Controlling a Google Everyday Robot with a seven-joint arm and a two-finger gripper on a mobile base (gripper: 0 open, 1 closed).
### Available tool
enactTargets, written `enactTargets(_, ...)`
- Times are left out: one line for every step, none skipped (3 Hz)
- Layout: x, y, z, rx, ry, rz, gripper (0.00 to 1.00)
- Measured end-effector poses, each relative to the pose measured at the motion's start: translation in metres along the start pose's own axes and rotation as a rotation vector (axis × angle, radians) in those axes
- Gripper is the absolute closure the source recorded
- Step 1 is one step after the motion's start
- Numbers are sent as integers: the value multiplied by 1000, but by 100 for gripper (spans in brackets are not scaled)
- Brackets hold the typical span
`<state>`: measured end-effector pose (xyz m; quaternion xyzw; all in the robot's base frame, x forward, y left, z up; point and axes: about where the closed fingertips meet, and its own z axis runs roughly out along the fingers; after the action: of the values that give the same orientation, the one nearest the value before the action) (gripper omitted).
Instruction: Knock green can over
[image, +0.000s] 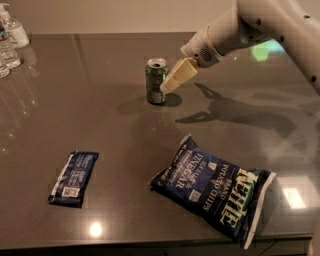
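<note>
The green can (155, 81) stands upright on the dark table (100, 125), near the far middle, its silver top and opening showing. My gripper (167, 87) comes in from the upper right on a white arm. Its pale fingertips are at the can's right side, touching or nearly touching it at mid height.
A large dark blue chip bag (212, 187) lies flat at the front right. A small dark blue packet (74, 178) lies at the front left. Clear water bottles (10, 40) stand at the far left corner. The table's front edge runs along the bottom.
</note>
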<state>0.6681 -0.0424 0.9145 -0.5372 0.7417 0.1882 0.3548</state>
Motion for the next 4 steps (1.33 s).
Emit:
enactTargets(-11,0,16,-14,-29,-1,0)
enactTargets(-17,1,27,-24,-64,2,0)
enactTargets(-20,4,33,-29,-104,0,0)
enactTargets(-23,7,39,-41,-130,0,0)
